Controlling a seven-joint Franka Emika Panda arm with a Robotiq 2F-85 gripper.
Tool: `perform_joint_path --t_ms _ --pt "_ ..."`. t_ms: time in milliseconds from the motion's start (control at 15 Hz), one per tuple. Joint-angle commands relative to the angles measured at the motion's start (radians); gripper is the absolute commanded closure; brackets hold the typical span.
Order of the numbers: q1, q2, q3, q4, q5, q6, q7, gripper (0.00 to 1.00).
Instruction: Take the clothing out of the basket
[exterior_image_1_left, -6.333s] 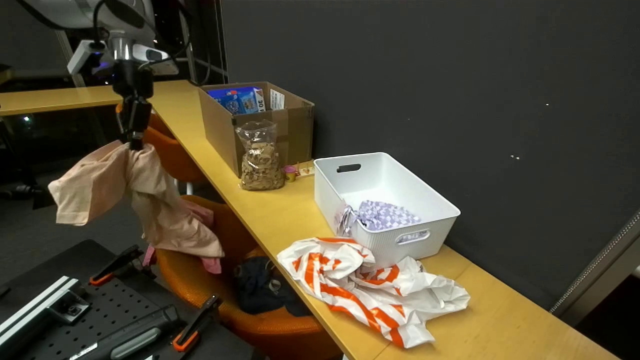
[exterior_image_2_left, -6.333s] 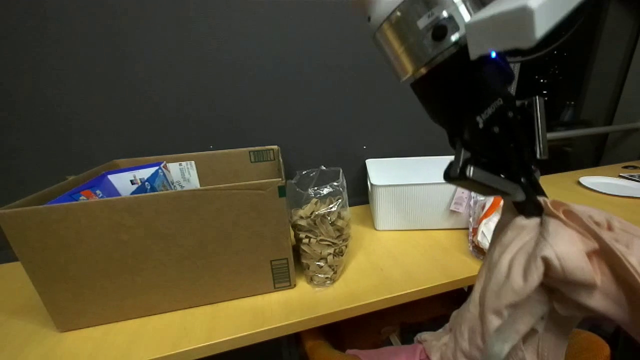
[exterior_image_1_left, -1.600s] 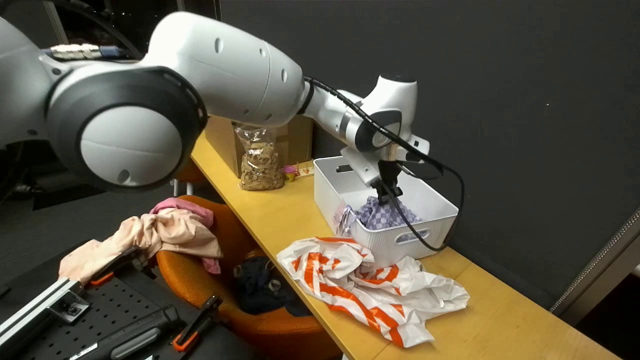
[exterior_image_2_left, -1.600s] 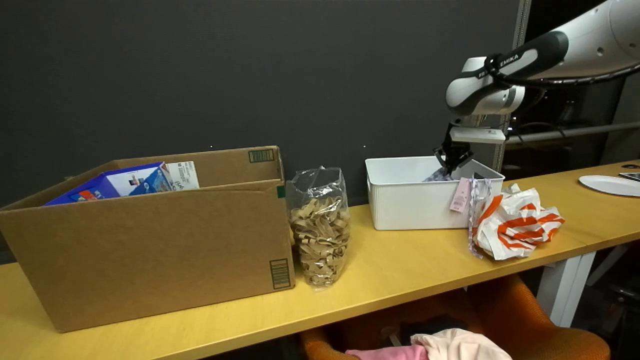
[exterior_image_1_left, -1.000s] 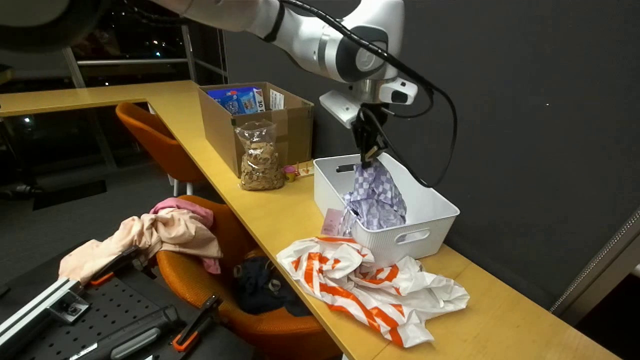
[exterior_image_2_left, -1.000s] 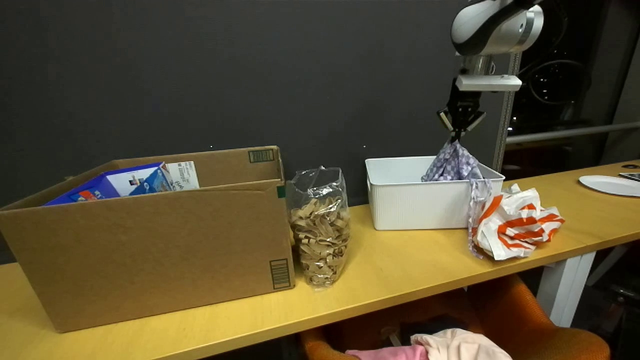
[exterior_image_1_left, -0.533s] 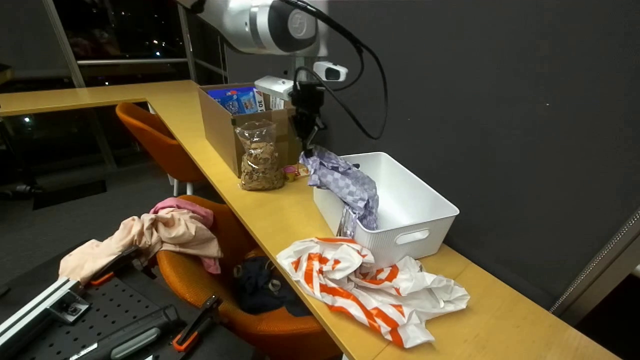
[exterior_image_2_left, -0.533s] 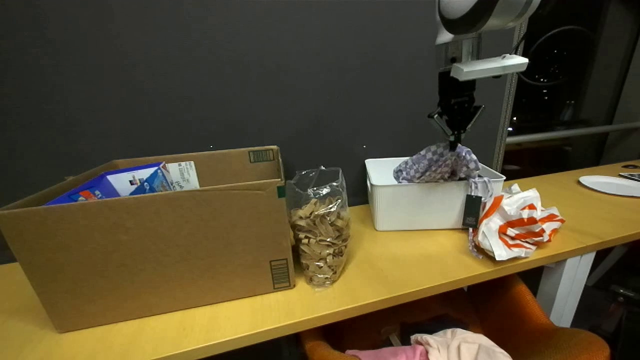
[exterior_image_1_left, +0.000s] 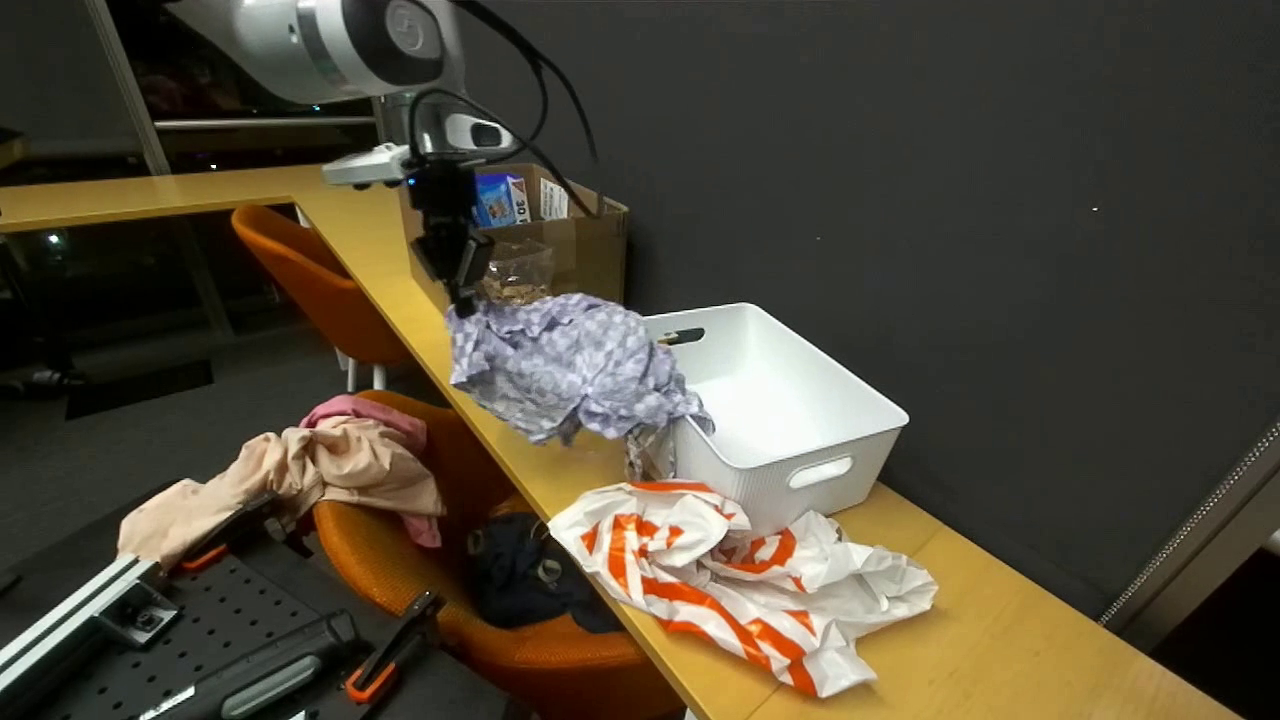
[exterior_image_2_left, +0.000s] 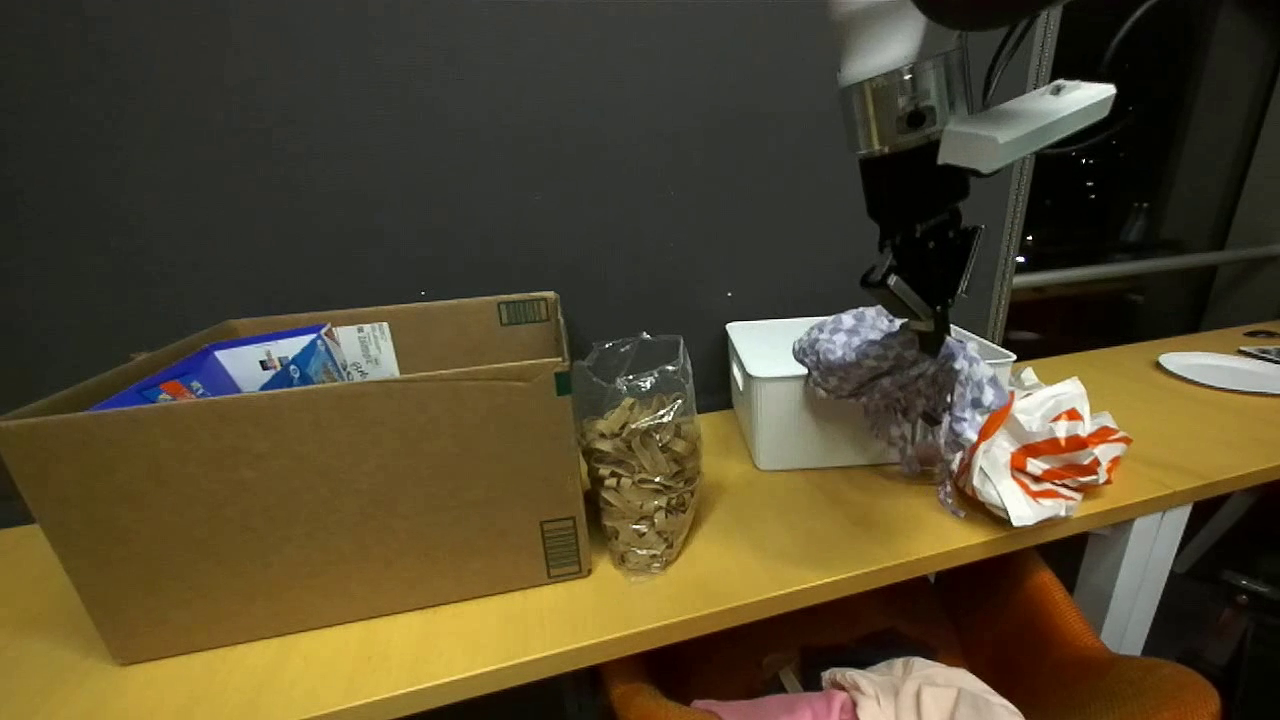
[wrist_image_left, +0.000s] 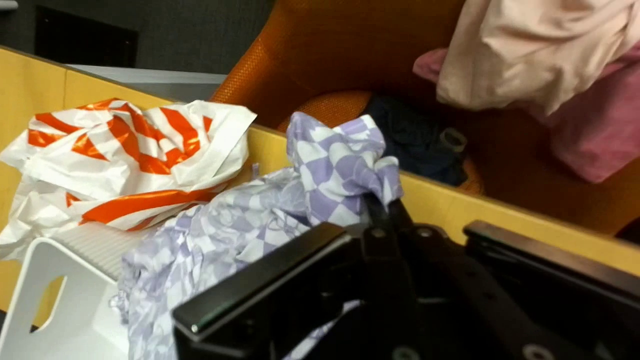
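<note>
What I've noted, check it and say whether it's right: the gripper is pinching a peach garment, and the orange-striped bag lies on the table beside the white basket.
Not right: the wrist view shows the gripper pinching a purple checkered garment, not a peach one. The orange-striped bag does lie on the table beside the white basket.

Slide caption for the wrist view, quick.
Gripper pinches lavender checkered garment; white basket and crumpled orange-striped plastic bag nearby.

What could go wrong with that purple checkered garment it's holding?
The gripper seems to pinch only a small bit of the purple checkered garment, so it might slip free. Its far end seems to trail over the rim of the white basket; a tug could drag the basket. The orange-striped plastic bag lies close by and might get swept along.
</note>
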Motion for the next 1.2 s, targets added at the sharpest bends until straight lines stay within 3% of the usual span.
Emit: perform_joint_path --t_ms 0,467,533,667,1133 --pt "0.067 -0.127 0.084 -0.162 -0.039 -0.012 0.053 0.99" --pt "0.230 -0.211 0.309 -0.300 0.024 -0.039 0.220 0.99" --pt "0.250 -0.208 0.336 -0.297 0.031 -0.046 0.249 0.72" --pt "0.272 -0.207 0.371 -0.286 0.036 -0.062 0.289 0.66" --pt "0.227 -0.335 0.363 -0.300 -0.110 -0.096 0.392 0.15"
